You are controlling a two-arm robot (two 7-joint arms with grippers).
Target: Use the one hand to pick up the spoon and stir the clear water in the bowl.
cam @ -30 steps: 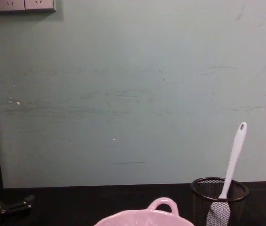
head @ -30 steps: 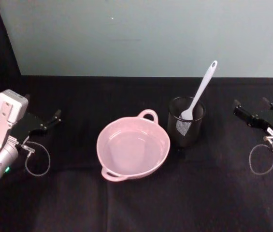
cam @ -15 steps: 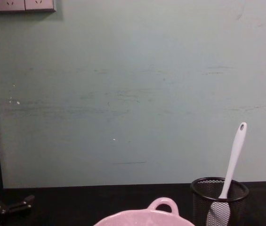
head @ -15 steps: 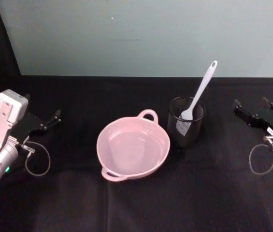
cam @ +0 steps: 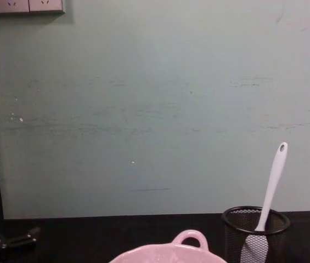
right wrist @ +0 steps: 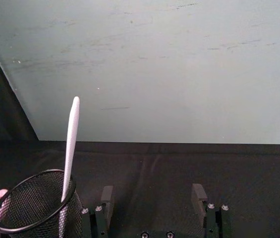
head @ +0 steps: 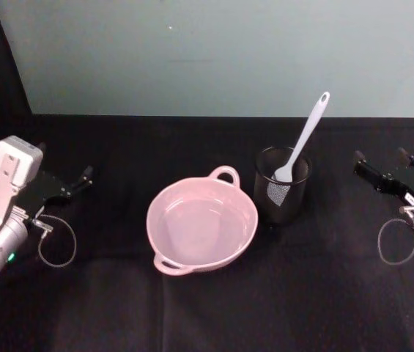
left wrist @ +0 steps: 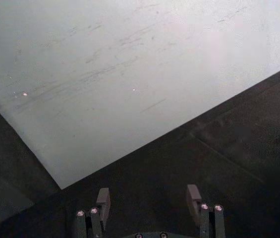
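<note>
My left gripper (left wrist: 149, 204) sits with fingers (left wrist: 103, 201) spread wide over black cloth (left wrist: 219, 148), pale wall (left wrist: 120, 64) beyond it.

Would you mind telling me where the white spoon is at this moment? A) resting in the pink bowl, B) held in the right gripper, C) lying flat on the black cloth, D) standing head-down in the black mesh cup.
D: the spoon stands tilted with its head inside the mesh cup, right of the bowl; both grippers are apart from it.

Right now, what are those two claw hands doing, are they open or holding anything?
Left gripper: open, holding nothing, at the table's left side.
Right gripper: open, holding nothing, right of the mesh cup with the spoon.
</note>
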